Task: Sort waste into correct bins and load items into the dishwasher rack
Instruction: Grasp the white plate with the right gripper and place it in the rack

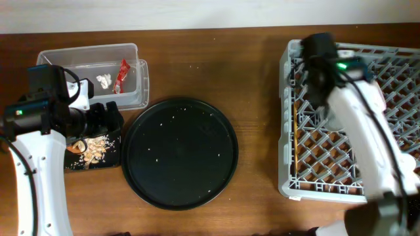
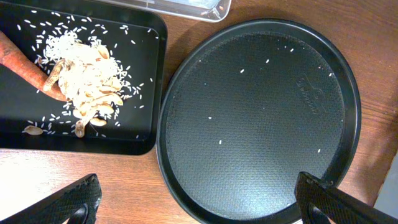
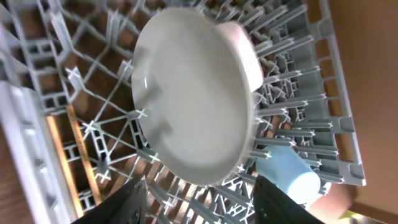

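Plainly, the left gripper [image 2: 198,193] has its jaws spread wide and empty, touching nothing. It hangs over the seam between the black rectangular tray [image 2: 146,93] and the round black tray [image 2: 261,118], whose rims lie just beside each other. In the rectangular tray a carrot [image 2: 18,59] touches a heap of food scraps [image 2: 87,81] amid scattered rice grains [image 2: 46,28]. The clear tub [image 1: 141,88], holding the red wrapper [image 1: 121,74] and the white paper scrap [image 1: 104,80], sits just behind that tray. Bare table [image 1: 256,78] lies open between the round tray and the rack [image 1: 283,131].

The right gripper [image 3: 200,196] hovers over the rack with its jaws parted and gripping nothing. The plate [image 3: 193,93] stands tilted among the pegs, its lower rim just ahead of the gap. The bowl [image 3: 245,50] rests against the plate's back. The cup [image 3: 289,177] lies near the rack's wall. Chopsticks [image 1: 300,134] lie along the rack's left side.
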